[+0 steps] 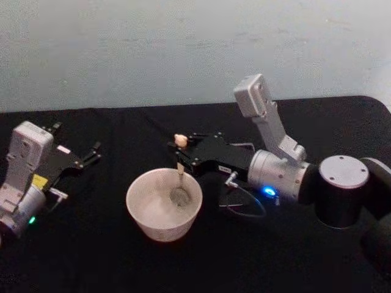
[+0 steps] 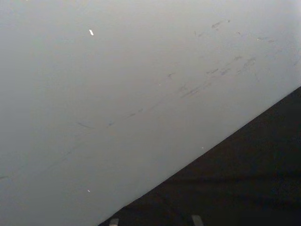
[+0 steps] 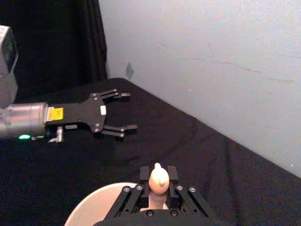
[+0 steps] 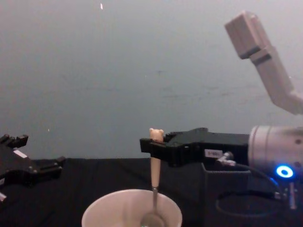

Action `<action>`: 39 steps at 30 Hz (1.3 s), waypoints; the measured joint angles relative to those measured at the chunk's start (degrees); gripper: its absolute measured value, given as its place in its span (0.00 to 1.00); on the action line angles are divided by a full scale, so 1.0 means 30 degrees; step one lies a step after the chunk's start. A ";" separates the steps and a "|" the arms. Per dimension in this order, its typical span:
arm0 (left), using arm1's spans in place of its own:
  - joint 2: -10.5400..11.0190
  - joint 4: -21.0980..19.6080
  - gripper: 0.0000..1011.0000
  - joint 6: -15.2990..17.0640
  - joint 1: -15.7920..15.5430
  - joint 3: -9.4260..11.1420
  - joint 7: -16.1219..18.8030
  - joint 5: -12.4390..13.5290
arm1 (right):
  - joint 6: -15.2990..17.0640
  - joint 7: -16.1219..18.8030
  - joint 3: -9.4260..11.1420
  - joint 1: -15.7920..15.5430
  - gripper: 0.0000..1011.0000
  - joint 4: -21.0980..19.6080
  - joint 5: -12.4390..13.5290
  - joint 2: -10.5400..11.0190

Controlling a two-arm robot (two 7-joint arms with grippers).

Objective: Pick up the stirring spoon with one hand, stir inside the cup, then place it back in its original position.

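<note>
My right gripper (image 1: 179, 149) is shut on the cream handle of the stirring spoon (image 1: 179, 160), just below its tiny bear head. The spoon hangs upright, and its silver bowl sits low inside the cup (image 1: 142, 210), a wide cream-white bowl on the black cloth. The chest view shows the spoon (image 4: 155, 171) dropping from the right gripper (image 4: 150, 145) into the cup (image 4: 102, 213). The dark square holder (image 4: 227, 198) stands under the right arm, right of the cup. In the right wrist view the bear head (image 3: 158, 180) sits between the fingers (image 3: 145, 174). My left gripper (image 1: 78, 138) rests open and empty at the far left.
The black-covered table (image 1: 91, 256) ends at a pale wall behind. A cable loops under the right wrist (image 1: 244, 204). The left gripper (image 3: 128, 111) also appears open in the right wrist view, well apart from the cup rim (image 3: 89, 209).
</note>
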 joint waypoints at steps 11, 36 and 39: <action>0.0000 0.0001 0.99 0.0000 0.0000 -0.0001 -0.0001 0.0000 | 0.0505 0.0618 0.0074 -0.1106 0.22 -0.1818 0.0492 0.1291; 0.0001 0.0001 0.99 0.0000 0.0000 -0.0002 -0.0001 0.0000 | 0.0194 0.0678 -0.1239 -0.0137 0.22 -0.1242 0.0464 0.0021; 0.0000 0.0001 0.99 0.0000 0.0000 -0.0002 0.0001 0.0000 | 0.0046 0.0532 -0.1301 0.0164 0.22 -0.0742 0.0280 -0.0299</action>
